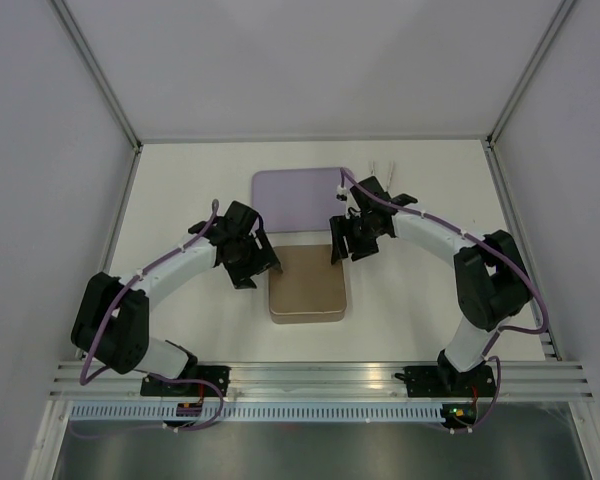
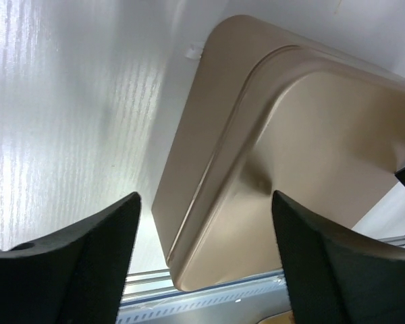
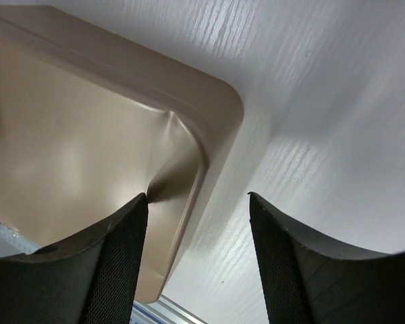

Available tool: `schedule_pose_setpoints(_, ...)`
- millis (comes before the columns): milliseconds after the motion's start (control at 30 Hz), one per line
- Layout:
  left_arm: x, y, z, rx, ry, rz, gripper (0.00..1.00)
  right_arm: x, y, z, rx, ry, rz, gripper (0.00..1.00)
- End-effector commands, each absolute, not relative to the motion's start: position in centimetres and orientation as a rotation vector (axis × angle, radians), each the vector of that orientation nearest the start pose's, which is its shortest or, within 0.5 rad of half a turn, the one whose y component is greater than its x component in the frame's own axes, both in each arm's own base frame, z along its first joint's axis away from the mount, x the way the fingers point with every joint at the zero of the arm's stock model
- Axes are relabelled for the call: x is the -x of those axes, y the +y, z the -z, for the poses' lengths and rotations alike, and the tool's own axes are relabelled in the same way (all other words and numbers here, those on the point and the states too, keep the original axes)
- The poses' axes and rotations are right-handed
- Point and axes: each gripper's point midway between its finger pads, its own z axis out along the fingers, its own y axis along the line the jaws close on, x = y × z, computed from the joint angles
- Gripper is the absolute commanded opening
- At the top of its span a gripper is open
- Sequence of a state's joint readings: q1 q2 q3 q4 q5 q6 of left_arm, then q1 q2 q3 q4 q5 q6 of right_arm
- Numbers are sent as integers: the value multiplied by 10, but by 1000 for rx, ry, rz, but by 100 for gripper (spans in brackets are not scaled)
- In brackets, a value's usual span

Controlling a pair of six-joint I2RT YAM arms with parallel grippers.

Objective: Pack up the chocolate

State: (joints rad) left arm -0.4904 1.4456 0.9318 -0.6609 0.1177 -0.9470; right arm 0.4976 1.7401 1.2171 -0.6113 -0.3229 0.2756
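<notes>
My left jaws and right jaws stand spread, pinching nothing, over the two far corners of a closed tan box (image 1: 308, 295) on the white bench (image 1: 180, 190); I cannot tell where the chocolate lies.

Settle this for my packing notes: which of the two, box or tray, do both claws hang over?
The tan box, nearer the robot: left claw and right claw hang open over its far corners. The lilac tray lies beyond.
</notes>
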Motion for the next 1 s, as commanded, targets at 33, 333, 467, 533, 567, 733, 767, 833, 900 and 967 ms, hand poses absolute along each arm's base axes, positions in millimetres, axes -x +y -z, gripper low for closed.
schedule_pose_setpoints(33, -241, -185, -71, 565, 2821, 452, 75, -289, 224, -61, 377, 2780, -542, 65)
schedule_pose_setpoints(333, -220, -179, -49, 613, 2890, 401, 29, -272, 229, -43, 395, 2828, -483, 46)
schedule_pose_setpoints(467, -233, -184, -69, 560, 2838, 445, 38, -284, 231, -62, 382, 2785, -457, 47)
schedule_pose_setpoints(533, -238, -183, -83, 541, 2829, 423, 54, -294, 234, -82, 376, 2755, -446, 50)
schedule_pose_setpoints(567, -251, -189, -106, 528, 2780, 458, 63, -299, 234, -91, 349, 2740, -435, 52)
schedule_pose_setpoints(733, -260, -181, -186, 519, 2652, 472, 100, -322, 224, -168, 144, 2576, -386, 82)
schedule_pose_setpoints(767, -260, -173, -207, 531, 2610, 445, 100, -324, 220, -179, 99, 2541, -365, 83)
schedule_pose_setpoints(833, -256, -159, -236, 535, 2525, 431, 100, -325, 204, -212, -7, 2437, -339, 86)
schedule_pose_setpoints(900, -248, -147, -255, 533, 2482, 413, 100, -321, 193, -232, -51, 2360, -339, 98)
schedule_pose_setpoints(967, -237, -132, -272, 528, 2414, 403, 100, -314, 172, -252, -114, 2273, -302, 98)
